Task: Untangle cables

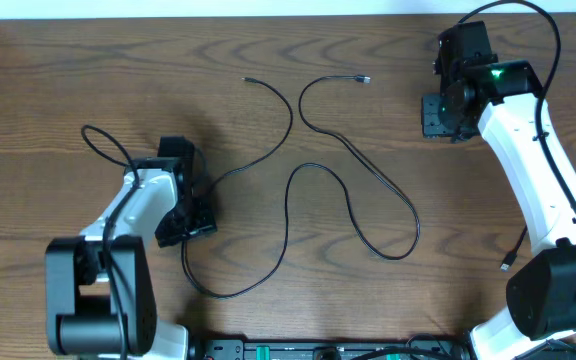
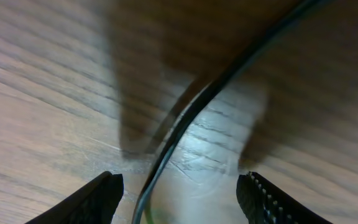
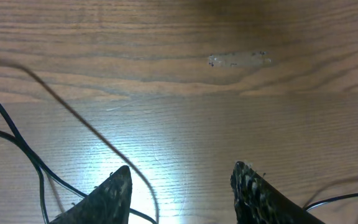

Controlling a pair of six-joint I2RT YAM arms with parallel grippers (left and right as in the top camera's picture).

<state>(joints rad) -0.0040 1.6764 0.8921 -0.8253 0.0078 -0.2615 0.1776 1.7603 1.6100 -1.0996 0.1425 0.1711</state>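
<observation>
- Black cable (image 1: 287, 215) sprawls in loose loops over the middle of the wooden bench (image 1: 88, 70). It reaches from the left gripper's spot at the left almost to the right arm's side.
- Left gripper (image 1: 190, 228) sits low over the cable's left-hand bend. In the left wrist view its jaws stand wide apart, and the cable (image 2: 191, 118) runs up between them, clamped by neither finger. The blur hides whether it brushes a finger.
- Right gripper (image 1: 436, 115) is at the far right of the bench, well apart from the cable's loops. In the right wrist view the gripper (image 3: 182, 199) is spread open over bare wood, holding nothing.
- Two small plugs end the cable near the far edge, one (image 1: 250, 79) left of the other (image 1: 365, 78), both lying free.
</observation>
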